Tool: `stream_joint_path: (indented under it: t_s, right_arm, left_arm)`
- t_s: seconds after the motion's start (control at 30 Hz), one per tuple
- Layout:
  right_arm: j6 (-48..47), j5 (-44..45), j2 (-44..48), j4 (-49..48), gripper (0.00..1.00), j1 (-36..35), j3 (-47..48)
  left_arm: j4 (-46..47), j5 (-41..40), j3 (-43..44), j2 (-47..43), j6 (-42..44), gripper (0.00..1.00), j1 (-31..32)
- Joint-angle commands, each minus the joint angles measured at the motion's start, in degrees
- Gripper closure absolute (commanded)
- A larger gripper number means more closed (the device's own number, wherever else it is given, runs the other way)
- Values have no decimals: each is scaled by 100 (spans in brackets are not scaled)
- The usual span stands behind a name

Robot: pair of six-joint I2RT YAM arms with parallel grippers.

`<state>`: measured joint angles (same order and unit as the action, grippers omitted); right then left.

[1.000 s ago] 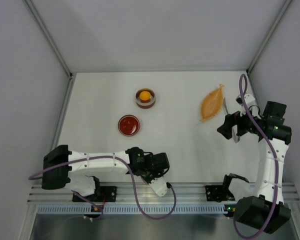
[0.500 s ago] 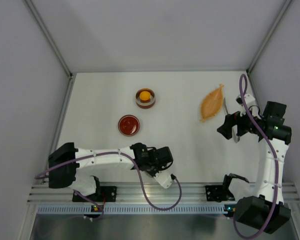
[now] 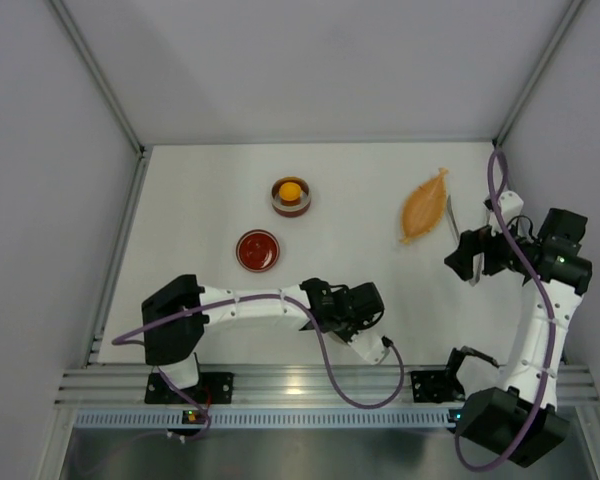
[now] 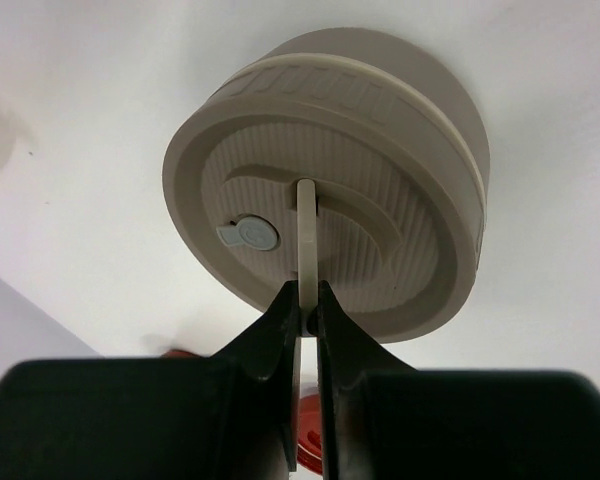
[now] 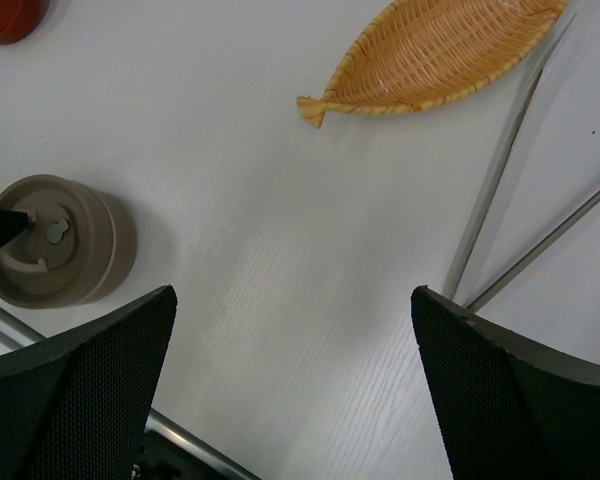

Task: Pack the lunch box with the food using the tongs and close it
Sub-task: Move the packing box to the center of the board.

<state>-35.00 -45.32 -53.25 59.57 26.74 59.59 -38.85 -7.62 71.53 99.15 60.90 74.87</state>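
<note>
1. My left tool (image 4: pixel 302 305), pinching the beige lid (image 4: pixel 380 140) by its thin handle (image 4: pixel 306 220), has swung right along the near surface (image 3: pixel 200 200), away from the tins.
2. My right tool (image 5: pixel 292 300) stays spread wide above the tongs (image 5: pixel 495 190), not touching them.
3. The orange food lump (image 3: pixel 290 189) sits in the brown-rimmed tin; I judge packing hasn't started.

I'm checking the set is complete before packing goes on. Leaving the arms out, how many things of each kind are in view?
Tins: 2, a red tin and a brown-rimmed tin
Beige lid: 1
Leaf-shaped dish: 1
Tongs: 1
Orange-yellow lump: 1
Total: 6
</note>
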Motion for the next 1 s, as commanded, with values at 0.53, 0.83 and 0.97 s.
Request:
stream_joint_path:
  t_s: [0.53, 0.83, 0.97]
  right_arm:
    - [-613, -636, -177, 441, 1, 507, 149]
    - [-604, -645, -159, 503, 1, 507, 228]
    - [-613, -680, -124, 512, 1, 507, 220]
  left_arm:
    - [-474, 656, 406, -177, -193, 80, 326]
    - [-922, 955, 580, -519, -552, 75, 326]
    - [-975, 1297, 1019, -765, -1501, 72, 64]
